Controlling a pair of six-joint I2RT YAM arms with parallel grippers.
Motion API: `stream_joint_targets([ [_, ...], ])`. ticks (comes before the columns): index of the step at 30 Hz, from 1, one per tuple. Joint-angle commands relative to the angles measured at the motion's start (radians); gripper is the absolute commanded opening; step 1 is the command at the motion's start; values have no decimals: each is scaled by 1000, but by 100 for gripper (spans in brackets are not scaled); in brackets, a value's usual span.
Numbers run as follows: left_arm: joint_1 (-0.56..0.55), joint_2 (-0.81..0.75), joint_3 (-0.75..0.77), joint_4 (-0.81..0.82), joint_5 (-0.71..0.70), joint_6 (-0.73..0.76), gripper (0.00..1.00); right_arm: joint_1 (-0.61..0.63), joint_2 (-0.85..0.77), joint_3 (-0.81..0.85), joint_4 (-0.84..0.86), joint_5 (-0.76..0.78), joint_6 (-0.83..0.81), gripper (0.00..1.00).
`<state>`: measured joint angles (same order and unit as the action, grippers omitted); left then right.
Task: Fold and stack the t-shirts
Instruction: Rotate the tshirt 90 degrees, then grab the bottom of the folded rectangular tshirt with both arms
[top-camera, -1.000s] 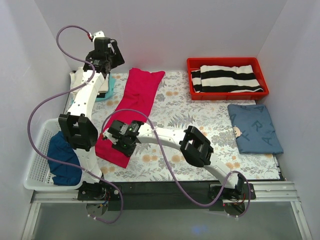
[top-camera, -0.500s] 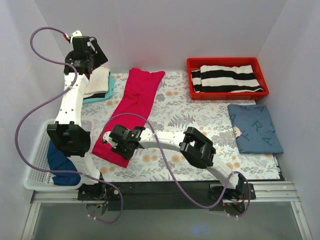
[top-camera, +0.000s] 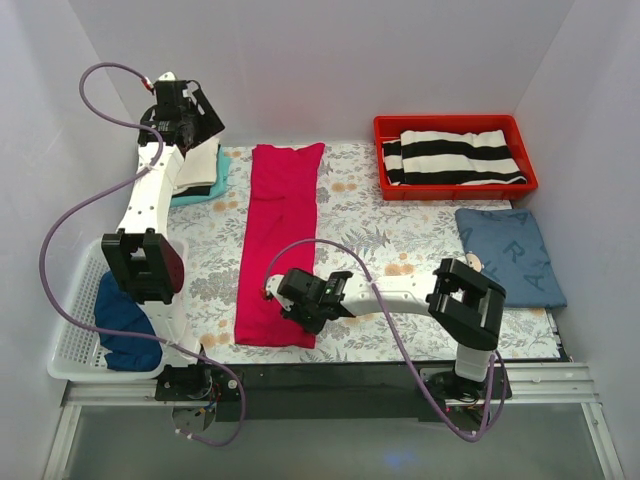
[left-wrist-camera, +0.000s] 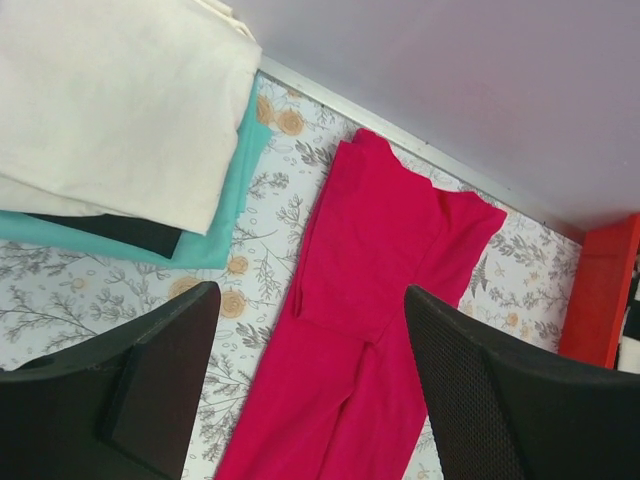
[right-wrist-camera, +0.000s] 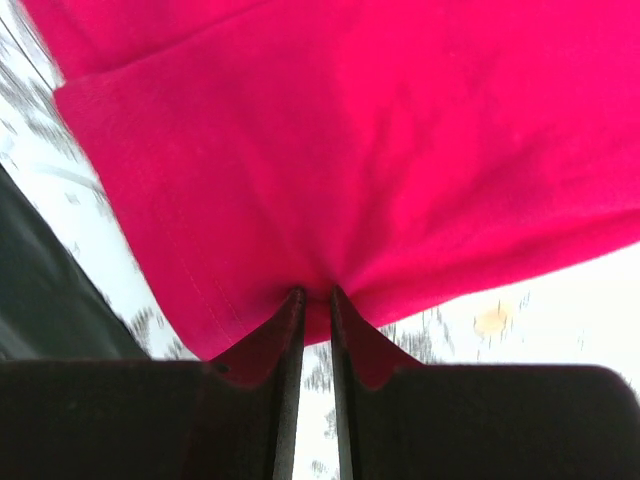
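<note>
The crimson-red t-shirt (top-camera: 283, 230) lies on the table as a long narrow strip running front to back. My right gripper (top-camera: 303, 312) is low at its near end, its jaws pinched on a fold of the red hem (right-wrist-camera: 350, 130); the right gripper (right-wrist-camera: 311, 293) shows only a thin slit between its fingers. My left gripper (top-camera: 190, 118) hangs open, high at the back left, with nothing between its fingers (left-wrist-camera: 160, 370). Below it sits a stack of folded tees: cream (left-wrist-camera: 110, 100) on top, then black (left-wrist-camera: 120, 232), then teal (left-wrist-camera: 225, 200). A navy-blue tee (top-camera: 125, 325) lies crumpled in the white basket (top-camera: 70, 345).
A red bin (top-camera: 450, 122) at the back right holds a black-and-white striped shirt (top-camera: 455, 157). A folded grey-blue shirt (top-camera: 510, 258) lies on the right of the table. White walls close in the left, back and right sides.
The red t-shirt has gone from slanted to straight: its near end was dragged right and toward the front edge by my right gripper. The left arm shifted only slightly at the back left.
</note>
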<state>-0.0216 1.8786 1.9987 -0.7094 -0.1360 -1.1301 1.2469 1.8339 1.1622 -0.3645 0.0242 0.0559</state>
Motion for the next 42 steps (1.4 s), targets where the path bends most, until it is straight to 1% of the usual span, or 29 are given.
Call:
stream_joint_targets([
  [1, 3, 40, 25, 17, 100, -22, 73, 0, -1, -101, -231, 34, 59, 21],
  [4, 3, 91, 34, 30, 168, -30, 72, 2, -59, -121, -274, 20, 74, 21],
  [8, -12, 142, 51, 36, 208, -19, 70, 0, -117, -142, -309, 20, 94, 21],
  [11, -38, 155, 46, 41, 187, 4, 70, 2, -178, -116, -320, 49, 110, 21],
  [13, -52, 137, 29, 42, 180, 12, 70, 0, -209, -63, -315, 100, 127, 20],
  [15, -54, 114, -27, 45, 167, 7, 70, -4, -246, -20, -309, 152, 142, 20],
  [16, -54, 72, -55, 45, 162, -2, 70, -9, -257, 20, -303, 173, 150, 22],
  [17, -54, 47, -130, 45, 156, -10, 70, -13, -277, 37, -295, 193, 165, 24],
  [18, -55, 12, -173, 48, 150, -19, 70, -24, -285, 56, -291, 216, 171, 25],
  [20, -55, -111, -285, 67, 162, -46, 70, -38, -301, 94, -281, 233, 194, 28],
  [21, -60, -154, -389, 73, 168, -57, 70, -47, -308, 102, -281, 237, 202, 30],
  [22, -63, -194, -450, 73, 193, -69, 70, -73, -309, 108, -281, 244, 214, 31],
  [23, -72, -285, -506, 73, 208, -85, 68, -87, -314, 113, -281, 250, 226, 32],
  [24, -93, -329, -614, 67, 210, -94, 67, -107, -315, 108, -283, 237, 248, 35],
  [25, -113, -378, -661, 59, 213, -105, 66, -153, -318, 100, -283, 232, 263, 35],
  [26, -132, -462, -704, 42, 213, -128, 65, -179, -324, 88, -284, 232, 283, 35],
  [27, -150, -510, -751, 30, 211, -143, 65, -207, -329, 77, -281, 188, 301, 35],
  [28, -199, -550, -814, 16, 207, -158, 64, -263, -334, 68, -283, 180, 318, 35],
  [29, -218, -587, -846, -2, 205, -180, 64, -286, -341, 51, -284, 180, 334, 35],
  [30, -250, -660, -873, -40, 207, -218, 63, -329, -343, 45, -281, 155, 343, 35],
  [31, -262, -691, -920, -61, 210, -243, 63, -343, -346, 42, -283, 154, 348, 36],
  [33, -277, -784, -965, -122, 228, -301, 63, -362, -349, 33, -281, 140, 354, 35],
  [36, -287, -876, -1044, -215, 220, -344, 61, -369, -355, 13, -278, 117, 361, 35],
  [38, -288, -910, -1099, -271, 230, -378, 60, -371, -366, -5, -258, 97, 374, 34],
  [42, -297, -989, -1187, -305, 253, -418, 57, -368, -412, -94, -202, 7, 394, 34],
])
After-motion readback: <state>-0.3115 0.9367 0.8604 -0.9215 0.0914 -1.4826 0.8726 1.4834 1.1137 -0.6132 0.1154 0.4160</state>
